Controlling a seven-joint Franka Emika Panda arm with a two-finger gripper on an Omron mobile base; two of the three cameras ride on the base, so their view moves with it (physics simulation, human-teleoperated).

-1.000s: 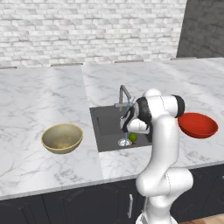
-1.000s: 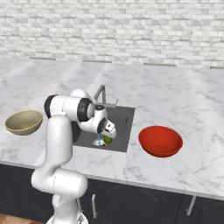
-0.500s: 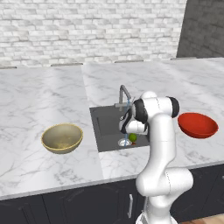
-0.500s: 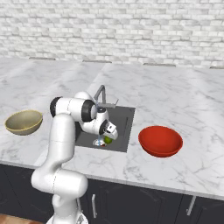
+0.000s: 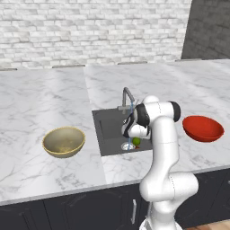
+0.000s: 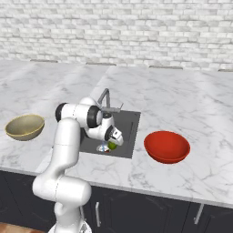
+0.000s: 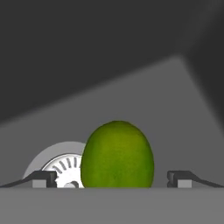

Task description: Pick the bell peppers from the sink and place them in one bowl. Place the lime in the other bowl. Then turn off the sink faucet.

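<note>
Claw [image 7: 111, 178] spread wide, empty, straddling the lime [image 7: 117, 155], which rests between its fingertips on the sink [image 7: 175, 109] floor. Probably firm, smooth, roll-prone: grip across its middle.

A glossy white arm [image 5: 164, 148] of rounded segments has dark joint bands; the gripper [image 7: 114, 178] carries 2 small dark finger tips [image 7: 43, 177].

no readable txt, no labels, brands, nos. or signs on anything
</note>
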